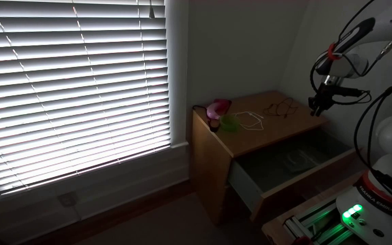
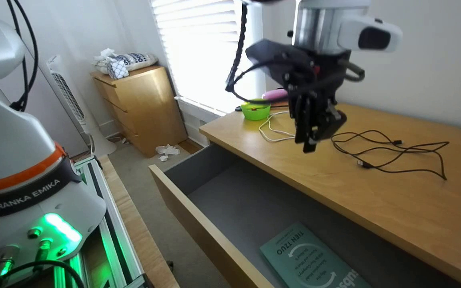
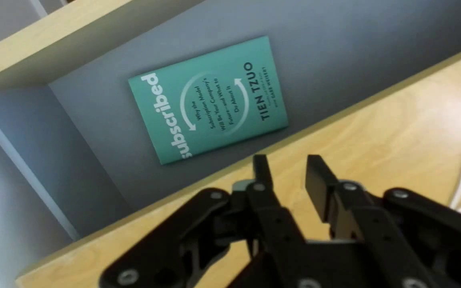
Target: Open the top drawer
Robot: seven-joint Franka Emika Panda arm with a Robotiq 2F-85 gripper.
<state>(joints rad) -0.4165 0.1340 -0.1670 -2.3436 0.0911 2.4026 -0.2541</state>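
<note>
The cabinet point(image 1: 209, 163) stands at four o'clock in an exterior view, its top the tabletop point(image 1: 277, 127). Only an exterior view shows a dresser point(image 2: 150, 112) at ten o'clock and a fan point(image 2: 72, 100) nearer nine. The top drawer point(image 2: 206, 238), at six o'clock in an exterior view, is pulled well out. The claw point(image 3: 287, 162) hangs over the tabletop near its front edge, holding nothing: partway open, its fingers point(image 3: 262, 172) leave a modest gap that the wrist view shows plainly and both exterior views leave unclear. The book point(image 3: 208, 100) lies in the drawer, at ten o'clock from the claw in the wrist view, which alone shows the cover whole. A bowl point(image 2: 255, 112) and a black cable point(image 2: 406, 149) show only in both exterior views; the wrist view catches a bit of white cable point(image 3: 459, 184) at three o'clock.
</note>
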